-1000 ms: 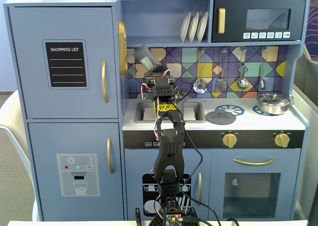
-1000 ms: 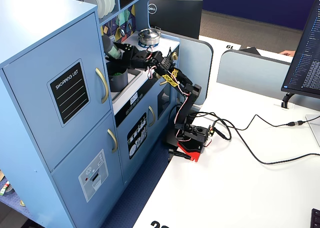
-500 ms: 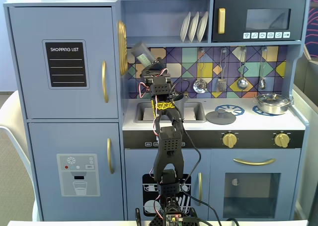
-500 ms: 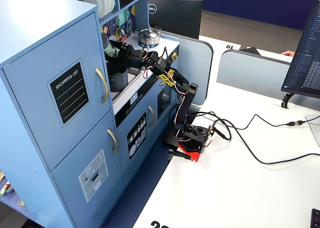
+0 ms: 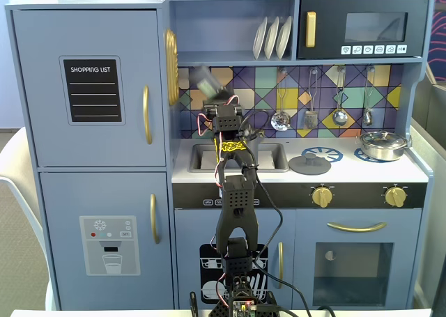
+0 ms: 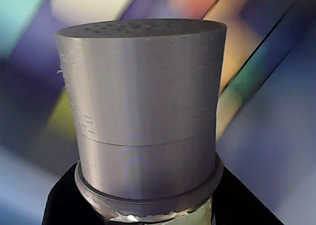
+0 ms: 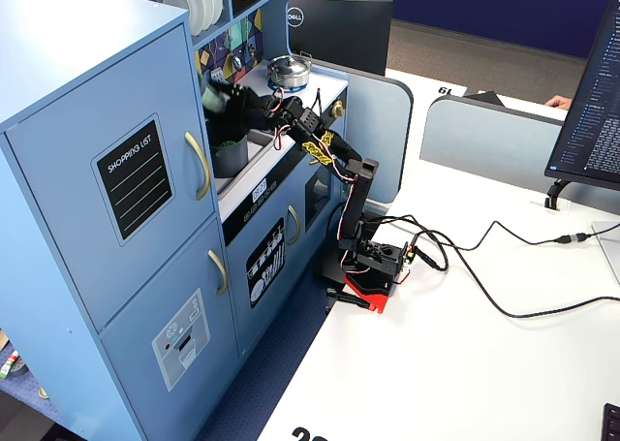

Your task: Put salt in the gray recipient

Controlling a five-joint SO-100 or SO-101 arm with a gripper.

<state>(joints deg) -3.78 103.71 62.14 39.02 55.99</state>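
Frontally, a fixed view shows one arm reaching up into a blue toy kitchen point(image 5: 90, 122). Its gripper point(image 5: 212, 94) holds one salt point(image 5: 208, 81) shaker, blurred and tilted, above the sink point(image 5: 268, 157). On the counter to the right lie one flat gray lid point(image 5: 309, 165) and one shiny steel pan point(image 5: 382, 145). Three white plates point(image 5: 272, 37) stand on the upper shelf, and four utensils hang against the multicolored tiled backsplash.

Up close, the wrist view is filled by the salt point(image 6: 143, 121): a light gray cap with small holes in its flat top, a seam around its middle, and a sliver of pale green label at the bottom edge. Dark gripper parts flank its base, clenched around it.

From the side, another fixed view shows the arm's red base point(image 7: 373, 288) on a white table point(image 7: 465, 363), cables trailing right. One gray recipient point(image 7: 231, 156) sits in the sink, something green inside, with the salt point(image 7: 218, 97) tilted just above it. A monitor stands behind.
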